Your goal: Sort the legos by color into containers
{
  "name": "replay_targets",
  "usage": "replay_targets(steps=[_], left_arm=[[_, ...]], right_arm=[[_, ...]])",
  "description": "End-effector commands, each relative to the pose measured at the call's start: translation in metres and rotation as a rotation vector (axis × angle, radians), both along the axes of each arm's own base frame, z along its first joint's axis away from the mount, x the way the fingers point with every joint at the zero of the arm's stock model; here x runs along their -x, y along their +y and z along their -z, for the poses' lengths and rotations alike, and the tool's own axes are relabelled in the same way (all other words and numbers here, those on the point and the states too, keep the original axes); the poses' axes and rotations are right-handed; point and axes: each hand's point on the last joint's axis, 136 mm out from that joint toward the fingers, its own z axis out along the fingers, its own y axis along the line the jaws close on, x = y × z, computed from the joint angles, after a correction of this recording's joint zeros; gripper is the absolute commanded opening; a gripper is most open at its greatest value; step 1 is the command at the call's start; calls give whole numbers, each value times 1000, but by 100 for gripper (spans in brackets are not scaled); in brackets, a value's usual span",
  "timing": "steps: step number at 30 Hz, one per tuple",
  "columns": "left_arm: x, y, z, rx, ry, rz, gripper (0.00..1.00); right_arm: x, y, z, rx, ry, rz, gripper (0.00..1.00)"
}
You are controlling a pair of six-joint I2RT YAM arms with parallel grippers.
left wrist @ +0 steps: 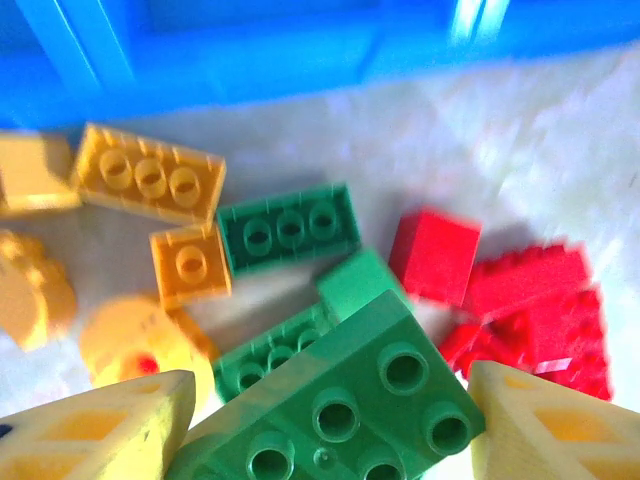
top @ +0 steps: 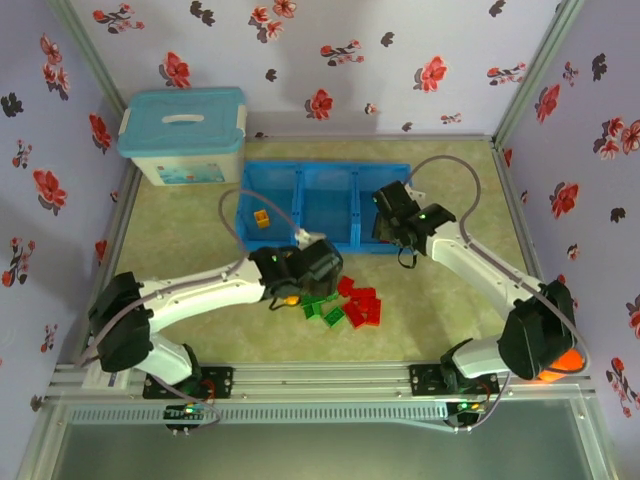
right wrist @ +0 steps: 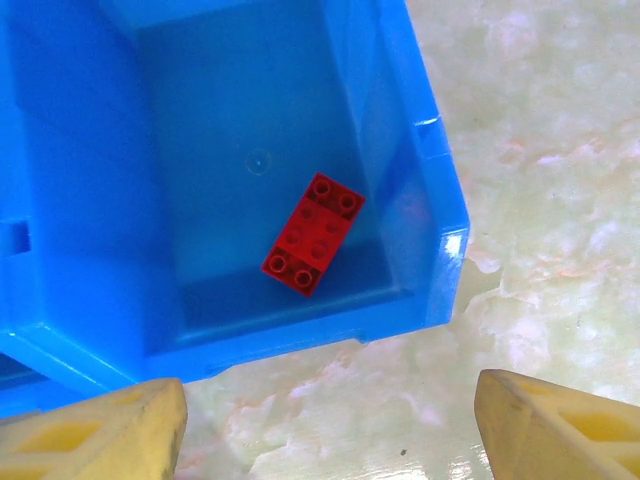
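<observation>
The left pincer (left wrist: 330, 425) is clamped on a green brick (left wrist: 350, 390), which sits stud-side up between the two yellow fingers (left wrist: 100, 430) and touches both. Just beyond the held brick, loose legos lie on the tabletop (left wrist: 520, 150). More green bricks (left wrist: 290, 225) lie straight ahead. Orange-yellow bricks (left wrist: 150, 180) are off to the pincer's left, and red bricks (left wrist: 535, 300) are heaped to its right. Past them all runs the near wall of the blue tray (left wrist: 300, 60). From the top camera, the left pincer (top: 292, 295) hangs over the left end of that pile, with the green pieces (top: 325, 313) and the red pieces (top: 361, 305) to its right, in front of the tray.

The right pincer (right wrist: 330, 430) stands wide open with nothing between its fingers (right wrist: 560, 425). It hovers above the near right corner of the tray (right wrist: 425, 200). Directly ahead of it, one red brick (right wrist: 312, 235) lies studs up on the floor of the right-hand compartment, close to the near wall and turned at a slant. Pale tabletop shows to the pincer's right. From above, the right pincer (top: 392, 222) sits over the tray's right compartment.

The tray (top: 320, 167) has three compartments in a row. The left one, beyond the left pincer, holds a single orange-yellow brick (top: 261, 218). Further left and back stands a white storage box (top: 183, 135) with a pale-blue lid.
</observation>
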Motion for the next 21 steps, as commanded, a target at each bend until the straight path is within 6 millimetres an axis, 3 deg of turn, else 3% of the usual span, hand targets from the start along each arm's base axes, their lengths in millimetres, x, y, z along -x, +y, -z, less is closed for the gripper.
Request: replay_targets(steps=[1,6,11,21], left_arm=[[-32,-1,-22,-31,-59,32,62],[-77,-3,-32,-18,-69,6,62],[-118,-7,-27,-50,-58,-5,62],[-169,-16,-9,-81,-16,-10,64]], right_arm=[[11,-12,-4,28,-11,27,77],[22,-18,-2,16,-15,27,77],[31,-16,1,-19,-4,7,77],[49,-7,14,-76,34,-47,77]])
